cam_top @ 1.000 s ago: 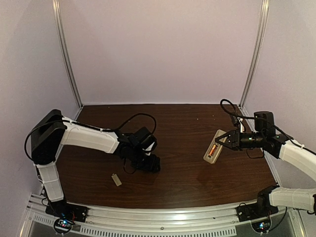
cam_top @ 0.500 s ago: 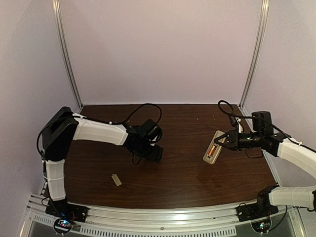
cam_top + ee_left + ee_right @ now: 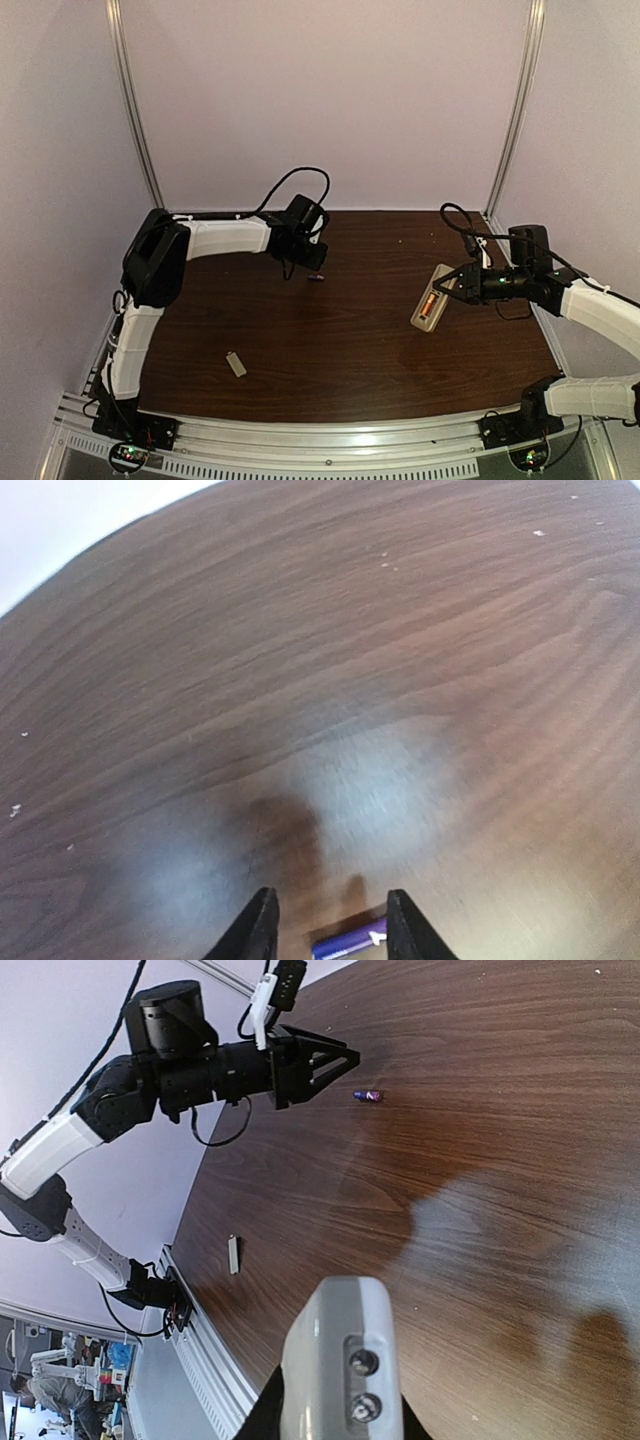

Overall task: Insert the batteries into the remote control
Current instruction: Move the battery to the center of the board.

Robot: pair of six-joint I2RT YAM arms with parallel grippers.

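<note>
Purple battery (image 3: 317,277), one; left end effector (image 3: 330,920) released; right end effector (image 3: 452,286) grasping one remote (image 3: 335,1340).

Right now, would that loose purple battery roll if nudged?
Likely: the purple battery is a smooth cylinder lying on its side on the flat table. Small, so probably light; may slip from the open left pincer.

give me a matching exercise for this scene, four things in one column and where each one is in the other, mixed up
Things:
1. remote control
2. orange battery
3. purple battery
4. grey cover

Places:
A. lying alone toward the near left of the table
B. in the remote's bay
C. held by the right gripper
D. on the table at the tips of the left gripper

Pairs: 1-C, 2-B, 3-D, 4-A
</note>
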